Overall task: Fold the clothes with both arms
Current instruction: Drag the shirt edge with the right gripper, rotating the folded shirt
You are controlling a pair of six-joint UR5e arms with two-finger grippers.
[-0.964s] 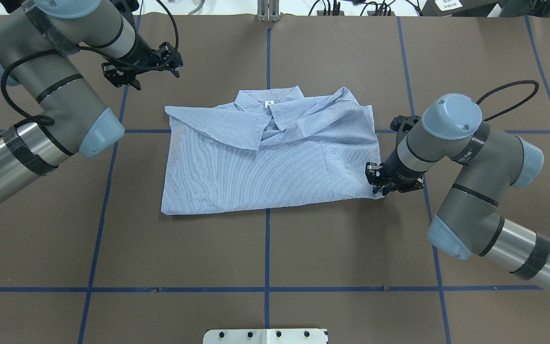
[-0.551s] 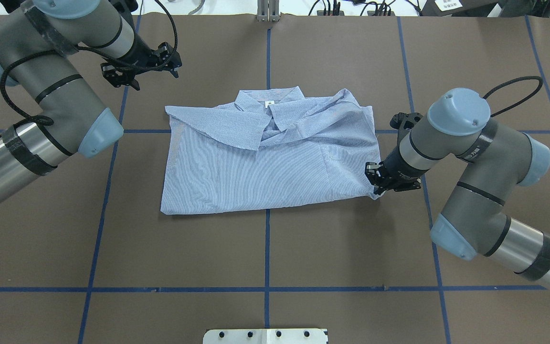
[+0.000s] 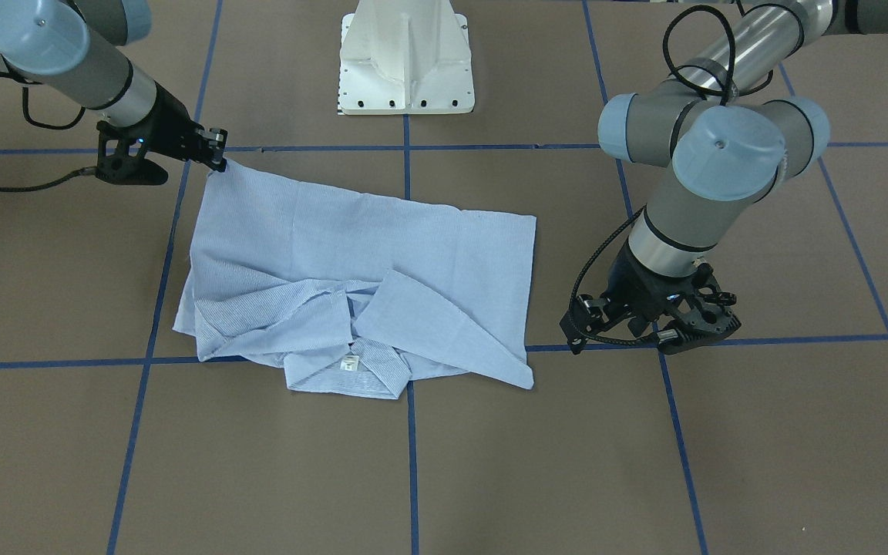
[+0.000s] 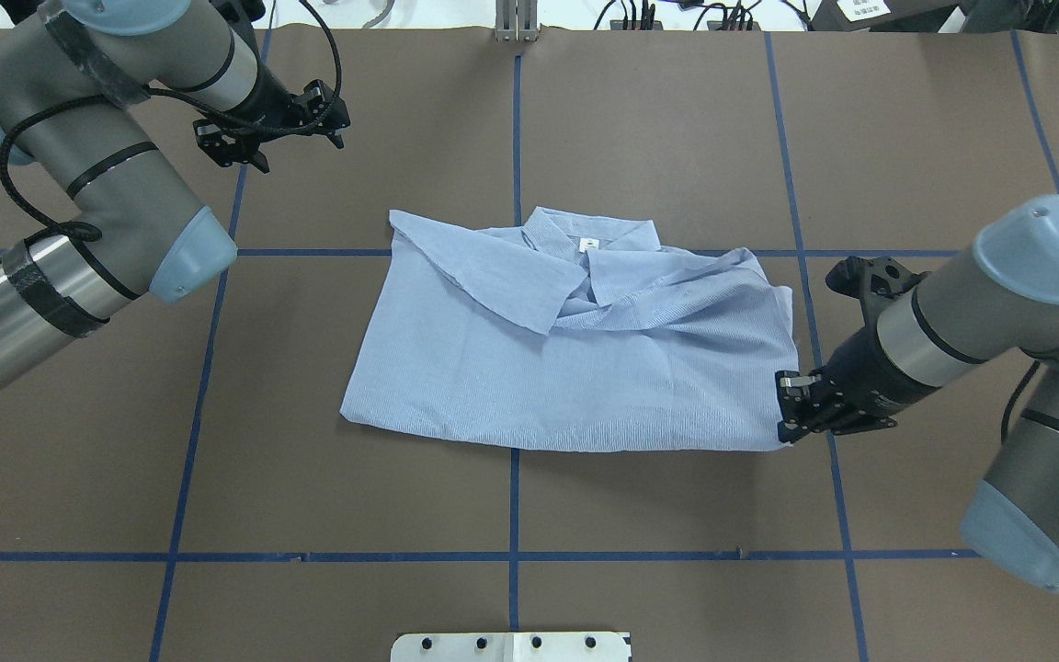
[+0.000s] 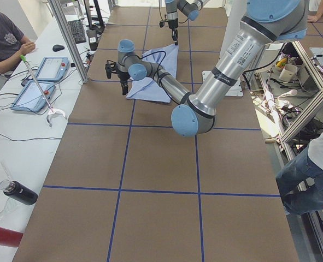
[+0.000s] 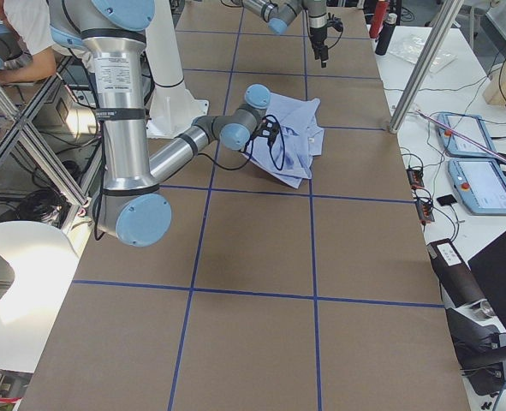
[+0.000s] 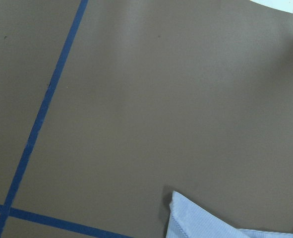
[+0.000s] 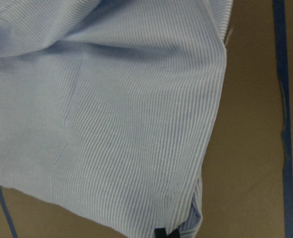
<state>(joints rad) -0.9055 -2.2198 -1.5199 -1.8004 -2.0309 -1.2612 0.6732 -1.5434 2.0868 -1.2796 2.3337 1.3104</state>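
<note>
The clothes are one light blue striped shirt [image 4: 575, 368], folded and lying mostly flat mid-table, its collar and white neck label [image 4: 589, 244] on the far side from the robot. My right gripper [image 4: 785, 418] is shut on the shirt's near right corner, raised above the table. The front-facing view shows this gripper [image 3: 218, 158] pinching that corner of the shirt [image 3: 351, 247]. In the right wrist view a black fingertip [image 8: 166, 232] sits on the shirt's hem. My left gripper [image 4: 301, 152] hovers open over bare table, off the shirt's far left side and apart from it.
Blue tape lines [image 4: 513, 496] grid the brown table. The white pedestal base [image 3: 405, 62] stands at the robot's edge. Side benches hold tablets [image 5: 41, 71] and bottles [image 5: 19, 192]. A seated person [image 5: 3, 38] is at the left bench.
My right gripper has pulled the shirt's corner to the right and toward the robot. The whole shirt slid that way and turned slightly. The left arm has stayed in place.
</note>
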